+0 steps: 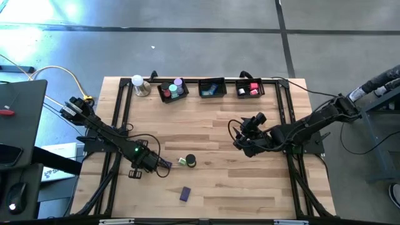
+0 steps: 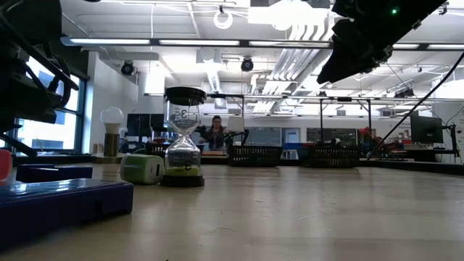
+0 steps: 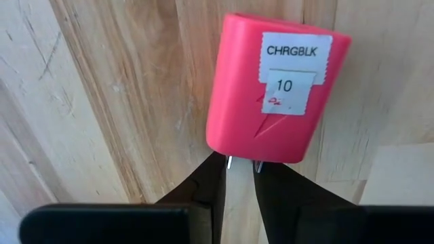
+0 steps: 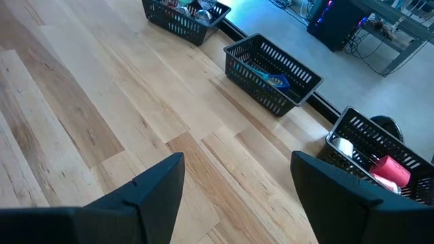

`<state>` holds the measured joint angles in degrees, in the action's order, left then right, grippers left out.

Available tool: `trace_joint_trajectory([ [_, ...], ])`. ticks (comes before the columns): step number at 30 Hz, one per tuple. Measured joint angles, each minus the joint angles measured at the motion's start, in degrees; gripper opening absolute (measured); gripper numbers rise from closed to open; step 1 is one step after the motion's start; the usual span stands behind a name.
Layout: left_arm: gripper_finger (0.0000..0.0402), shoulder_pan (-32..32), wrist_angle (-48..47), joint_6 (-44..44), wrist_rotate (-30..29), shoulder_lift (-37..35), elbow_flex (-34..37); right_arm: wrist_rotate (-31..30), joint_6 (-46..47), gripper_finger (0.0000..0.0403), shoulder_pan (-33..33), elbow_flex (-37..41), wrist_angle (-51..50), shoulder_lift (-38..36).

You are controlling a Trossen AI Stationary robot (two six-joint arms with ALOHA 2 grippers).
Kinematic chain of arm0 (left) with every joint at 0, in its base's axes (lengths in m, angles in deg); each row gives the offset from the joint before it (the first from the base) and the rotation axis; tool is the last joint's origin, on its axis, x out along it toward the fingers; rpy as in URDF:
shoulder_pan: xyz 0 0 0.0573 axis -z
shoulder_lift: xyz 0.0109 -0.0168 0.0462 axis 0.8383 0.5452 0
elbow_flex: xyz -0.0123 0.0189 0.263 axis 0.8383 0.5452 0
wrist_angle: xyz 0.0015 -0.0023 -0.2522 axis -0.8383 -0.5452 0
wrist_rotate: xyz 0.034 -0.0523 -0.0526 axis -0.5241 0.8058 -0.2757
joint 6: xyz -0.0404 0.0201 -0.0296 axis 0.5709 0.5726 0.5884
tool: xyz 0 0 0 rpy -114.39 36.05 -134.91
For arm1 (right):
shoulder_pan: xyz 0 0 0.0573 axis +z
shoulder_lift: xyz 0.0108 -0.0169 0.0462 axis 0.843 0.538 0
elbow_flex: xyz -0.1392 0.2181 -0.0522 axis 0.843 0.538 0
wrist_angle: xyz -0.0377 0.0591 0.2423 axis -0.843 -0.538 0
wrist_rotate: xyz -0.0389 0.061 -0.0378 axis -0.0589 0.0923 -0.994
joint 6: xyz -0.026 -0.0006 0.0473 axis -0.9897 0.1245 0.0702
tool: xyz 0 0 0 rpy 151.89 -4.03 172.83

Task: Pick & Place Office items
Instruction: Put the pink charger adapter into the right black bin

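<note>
1. Broadly, the wooden table [image 1: 250,187] carries three black baskets [image 1: 212,88] along its far edge, presumably the bins for sorted items.
2. At the right, the right gripper [image 1: 245,134] waits above bare wood, jaws spread and empty.
3. Near the left front, the left gripper [image 1: 164,165] is clenched on the prongs of a pink charger block [image 3: 274,91], the body still resting on the table.
4. Just beside it stand a small hourglass [image 1: 190,161] and a pale green block [image 1: 182,161]; a purple block [image 1: 185,194] lies nearer the front.
</note>
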<state>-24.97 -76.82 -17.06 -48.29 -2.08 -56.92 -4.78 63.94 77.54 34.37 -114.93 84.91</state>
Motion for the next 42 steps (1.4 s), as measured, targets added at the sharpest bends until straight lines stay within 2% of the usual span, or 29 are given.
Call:
trace_joint_trajectory([
  [14,0.0131,0.0,0.7,0.2,0.5,0.0,-0.1,0.0,0.0,0.0259,0.0,0.0,0.0,0.0],
  [42,0.0134,0.1,1.0,0.5,-2.3,0.0,0.0,0.0,0.0,0.0259,0.0,0.0,0.0,0.0],
])
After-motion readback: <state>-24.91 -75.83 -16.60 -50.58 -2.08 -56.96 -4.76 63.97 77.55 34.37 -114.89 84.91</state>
